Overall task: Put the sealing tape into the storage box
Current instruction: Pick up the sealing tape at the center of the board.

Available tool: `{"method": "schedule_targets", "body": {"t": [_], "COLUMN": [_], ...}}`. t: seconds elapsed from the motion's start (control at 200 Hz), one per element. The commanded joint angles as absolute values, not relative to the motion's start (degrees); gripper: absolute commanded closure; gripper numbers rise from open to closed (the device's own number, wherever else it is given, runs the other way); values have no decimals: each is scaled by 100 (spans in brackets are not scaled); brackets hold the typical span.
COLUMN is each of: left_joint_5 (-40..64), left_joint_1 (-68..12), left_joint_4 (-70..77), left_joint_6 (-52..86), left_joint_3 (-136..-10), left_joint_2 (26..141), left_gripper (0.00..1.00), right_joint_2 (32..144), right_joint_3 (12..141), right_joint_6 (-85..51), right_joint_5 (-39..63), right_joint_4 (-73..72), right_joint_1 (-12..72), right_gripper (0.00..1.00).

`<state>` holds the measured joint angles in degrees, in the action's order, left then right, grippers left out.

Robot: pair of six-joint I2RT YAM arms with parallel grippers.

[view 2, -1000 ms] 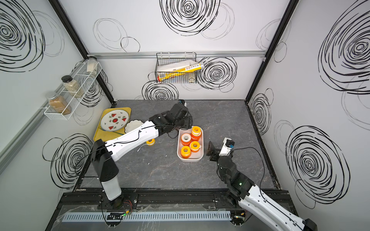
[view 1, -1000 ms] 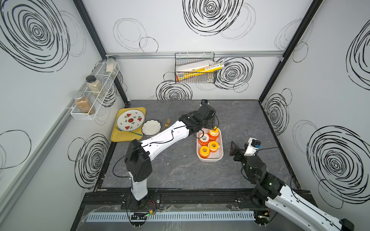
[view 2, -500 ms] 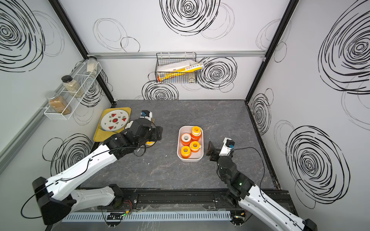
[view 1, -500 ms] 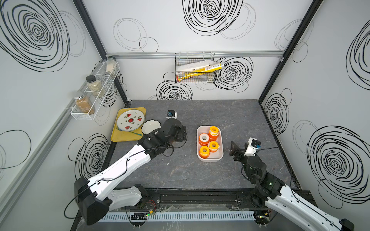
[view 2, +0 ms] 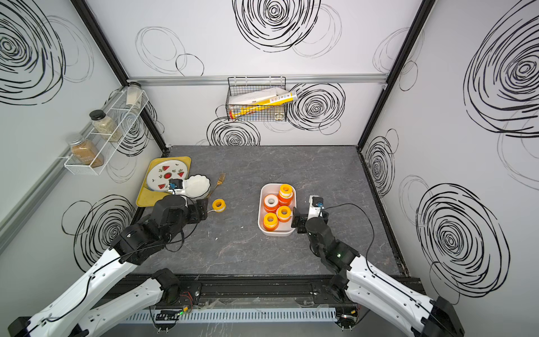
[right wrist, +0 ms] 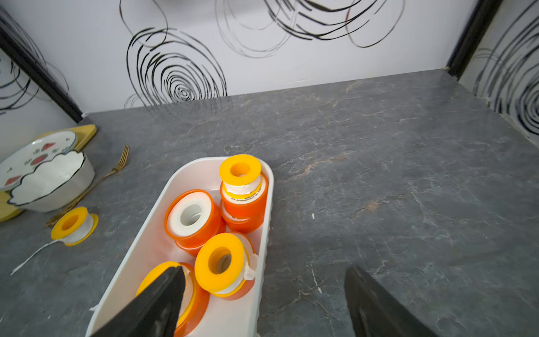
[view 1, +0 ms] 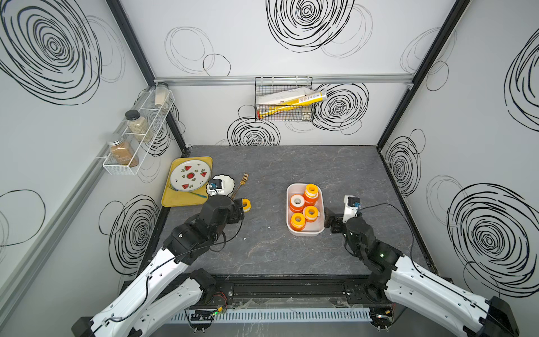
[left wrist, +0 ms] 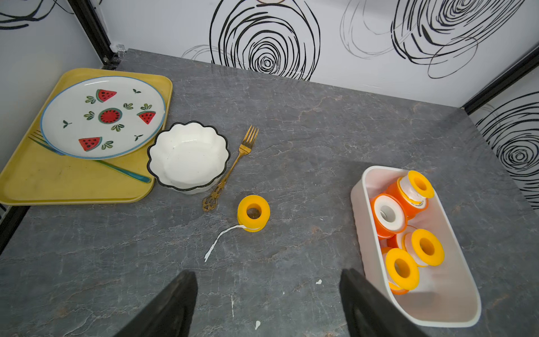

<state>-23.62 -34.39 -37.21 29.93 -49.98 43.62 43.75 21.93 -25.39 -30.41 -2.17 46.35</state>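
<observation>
The storage box (view 1: 305, 232) (view 2: 276, 232) is a white tub right of the table's middle, and it holds several orange and yellow sealing tape spools (view 1: 309, 212) (right wrist: 191, 216). One yellow sealing tape spool (view 1: 246, 205) (view 2: 218, 205) (left wrist: 253, 213) lies loose on the table, trailing a white tail (left wrist: 221, 237). My left gripper (view 1: 240, 209) (left wrist: 267, 277) is open and empty, just left of that spool and apart from it. My right gripper (view 1: 331, 223) (right wrist: 265, 271) is open and empty at the box's right wall, with one finger (right wrist: 163, 294) over the box.
A yellow tray (view 1: 180, 201) with a watermelon plate (view 1: 190, 175) sits at the left edge. Beside it are a white scalloped bowl (left wrist: 188, 157) and a gold fork (left wrist: 233, 166), close behind the loose spool. A wire basket (view 1: 284, 108) hangs on the back wall.
My left arm has pulled back from the box's far end to the left, and its gripper now sits by the loose spool. The right arm has moved a little left, toward the box.
</observation>
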Motion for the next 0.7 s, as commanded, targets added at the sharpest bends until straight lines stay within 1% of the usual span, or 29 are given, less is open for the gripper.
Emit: {"method": "schedule_targets", "body": {"t": [0.0, 0.1, 0.225, 0.39, 0.611, 0.691], "left_joint_5": [-2335, -2263, -2251, -2340, -2323, -2334], "left_joint_1": [-3393, -3386, -3393, -3393, -3394, -3385], "left_joint_4": [-3503, -3481, -3450, -3489, -3472, -3472], "left_joint_6": [2900, 2892, 2896, 2949, 2945, 2945], "left_joint_3": [-4887, -4865, -4813, -4825, -4812, -4808], "left_joint_2": [4263, 4187, 4070, 4067, 4078, 4102], "left_gripper": [16, 16, 16, 16, 16, 16], "right_joint_2": [5139, 6057, 7414, 9097, 10811, 11295], "right_joint_3": [2711, 3315, 4324, 5462, 6954, 7443], "right_joint_6": [-2124, -1910, -1558, -1240, -932, -782], "right_joint_5": [-2076, -1486, -891, -628, 36, 113], "right_joint_4": [-710, -833, -631, -403, -1, 158], "right_joint_1": [4623, 4671, 4799, 5119, 5250, 5340], "right_gripper": [13, 14, 14, 12, 10, 9]}}
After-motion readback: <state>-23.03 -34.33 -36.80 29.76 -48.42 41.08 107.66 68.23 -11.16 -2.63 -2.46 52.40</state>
